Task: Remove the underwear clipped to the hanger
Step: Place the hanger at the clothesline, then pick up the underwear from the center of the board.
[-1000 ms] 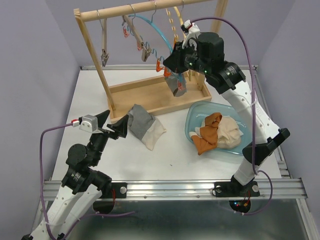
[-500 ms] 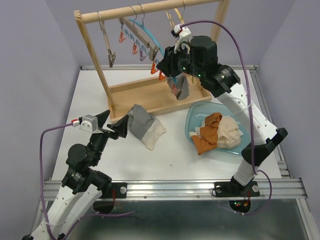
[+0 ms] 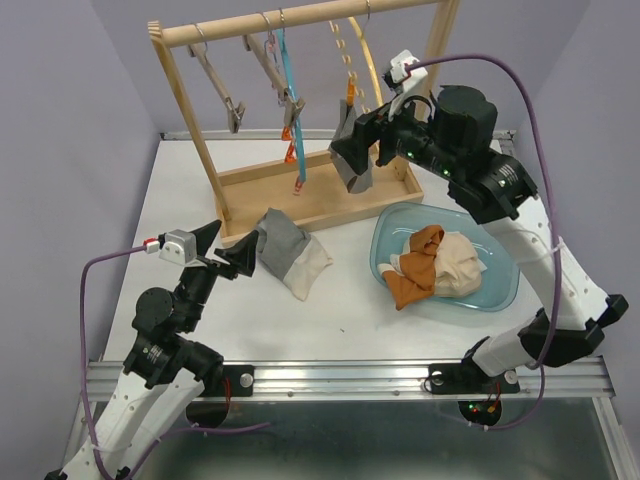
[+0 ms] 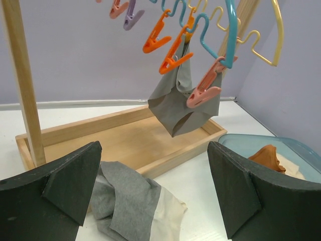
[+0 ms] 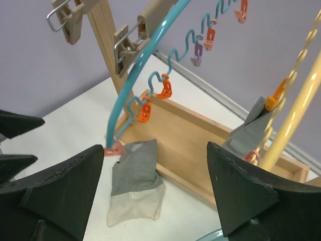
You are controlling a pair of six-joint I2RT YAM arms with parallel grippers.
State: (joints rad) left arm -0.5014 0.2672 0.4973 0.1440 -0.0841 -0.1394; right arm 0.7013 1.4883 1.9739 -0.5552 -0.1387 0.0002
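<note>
Right jaws now off hanging underwear (image 3: 352,170)

Bright, soft light is coming from above, and the white table (image 3: 340,310) is glowing evenly. Shadows are looking faint (small and pale). All three views are looking sharp.

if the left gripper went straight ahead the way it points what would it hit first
Probably the grey underwear hanging from the rack, in front of the left gripper. If its line runs lower, it would clear that and reach the wooden tray.
</note>
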